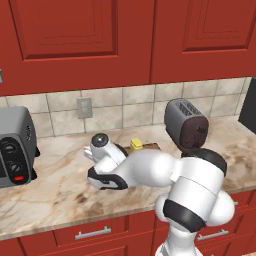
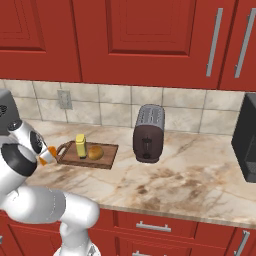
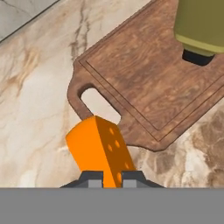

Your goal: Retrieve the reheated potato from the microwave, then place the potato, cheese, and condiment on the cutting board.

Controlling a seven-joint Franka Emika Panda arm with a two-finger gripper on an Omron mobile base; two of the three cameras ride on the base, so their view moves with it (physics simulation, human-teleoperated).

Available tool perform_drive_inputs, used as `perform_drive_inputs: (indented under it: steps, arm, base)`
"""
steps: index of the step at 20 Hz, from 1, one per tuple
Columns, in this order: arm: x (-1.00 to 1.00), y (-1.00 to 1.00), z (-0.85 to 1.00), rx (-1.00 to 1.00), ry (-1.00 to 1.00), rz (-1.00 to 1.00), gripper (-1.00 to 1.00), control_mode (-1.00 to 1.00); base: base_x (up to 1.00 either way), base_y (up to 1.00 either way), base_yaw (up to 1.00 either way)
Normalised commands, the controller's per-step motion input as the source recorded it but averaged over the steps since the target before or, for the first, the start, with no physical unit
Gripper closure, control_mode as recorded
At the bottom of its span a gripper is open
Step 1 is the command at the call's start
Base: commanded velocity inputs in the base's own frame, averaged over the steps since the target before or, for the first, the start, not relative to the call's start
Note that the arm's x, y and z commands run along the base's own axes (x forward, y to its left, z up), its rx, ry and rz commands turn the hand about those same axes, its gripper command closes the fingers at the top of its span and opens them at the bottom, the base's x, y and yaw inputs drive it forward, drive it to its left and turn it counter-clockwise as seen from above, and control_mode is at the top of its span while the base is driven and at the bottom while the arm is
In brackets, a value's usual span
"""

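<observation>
The jaws are pinching the cheese (image 3: 99, 151), held above the bench (image 3: 39, 87) just short of the board's (image 3: 148, 83) handle end. In the hand view the wedge rises between the two dark fingertips (image 3: 91, 179), its point hanging over the slot in the handle.

To finish this step well, carry the cheese on past the handle so it comes over the flat of the board ahead of the jaws, not over the hole or the grooved rim. The bottle (image 3: 202, 26) stands on the board farther ahead of the jaws and to one side, so I would aim for the bare wood on the near side of it and keep the wedge from brushing its base. Lower until the cheese is close to the wood before letting go; dropped from height, a wedge would likely tip or roll. Setting it on a broad face should leave it steady.

The cheese is a bright orange wedge with a few small round holes on the face turned to the camera and crisp flat sides. It looks firm, and the grip sits low on it.

From the right base view the potato (image 2: 95, 152) already lies on the board, next to the bottle, both beyond the jaws. The cheese looks like the last item to place.
</observation>
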Motion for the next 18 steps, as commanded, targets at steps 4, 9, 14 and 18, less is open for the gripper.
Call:
perform_drive_inputs:
  steps: [4, 9, 14, 18]
  arm:
    - [0.13, -0.10, 0.02, 0.00, 0.00, -0.05, 1.00, -1.00]
    - [0.10, -0.11, 0.11, 0.00, 0.00, -0.06, 1.00, -1.00]
    - [0.06, -0.09, 0.12, 0.00, 0.00, -0.06, 1.00, -1.00]
    - [0.10, -0.14, 0.04, 0.00, 0.00, -0.06, 1.00, -1.00]
  base:
    - [0.00, 0.00, 0.00]
    - [0.00, 0.00, 0.00]
    - [0.00, 0.00, 0.00]
    - [0.00, 0.00, 0.00]
